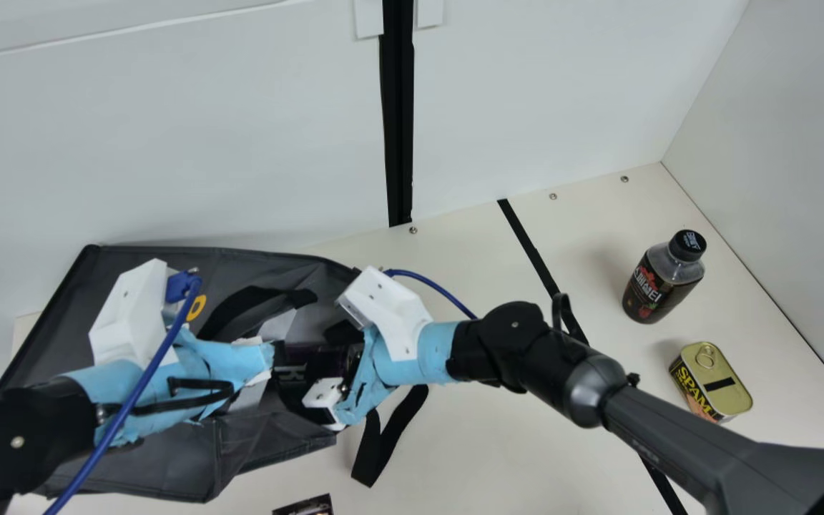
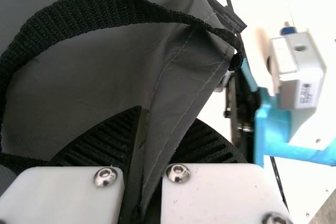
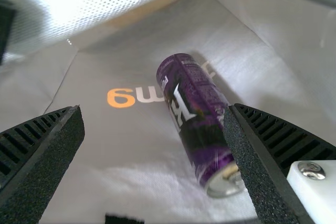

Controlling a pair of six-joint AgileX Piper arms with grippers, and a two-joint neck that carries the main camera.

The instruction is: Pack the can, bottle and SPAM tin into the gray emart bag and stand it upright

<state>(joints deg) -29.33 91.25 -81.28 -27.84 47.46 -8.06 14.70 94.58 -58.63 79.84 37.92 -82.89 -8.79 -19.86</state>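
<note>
Your can (image 3: 194, 114) lies on its side inside the gray bag (image 1: 169, 458), resting across the letters on the pale lining. You have the right end effector (image 1: 352, 357) at the bag's mouth; in the right wrist view its two ribbed fingers are spread wide and grip nothing, with one of them overlapping your view of the can's bare metal end. The bag itself lies over on the counter (image 1: 491, 443), toward the main view's left, its mouth facing your right arm. Your left end effector (image 1: 251, 357) is closed on a fold of the bag's gray fabric near the opening, and the left wrist view shows that fold running between the ribbed fingers. One black handle (image 2: 105, 11) arches over the cloth just beyond them, while another black strap (image 1: 369, 458) hangs out past the mouth onto the counter.

Farther out, well apart from the bag on your right side, you have the bottle (image 1: 659, 282) standing upright with its black cap on. The SPAM tin (image 1: 723, 386) is near it, pull-ring lid up, and the two don't touch. A black stripe (image 1: 533, 250) crosses the counter between them and the bag.
</note>
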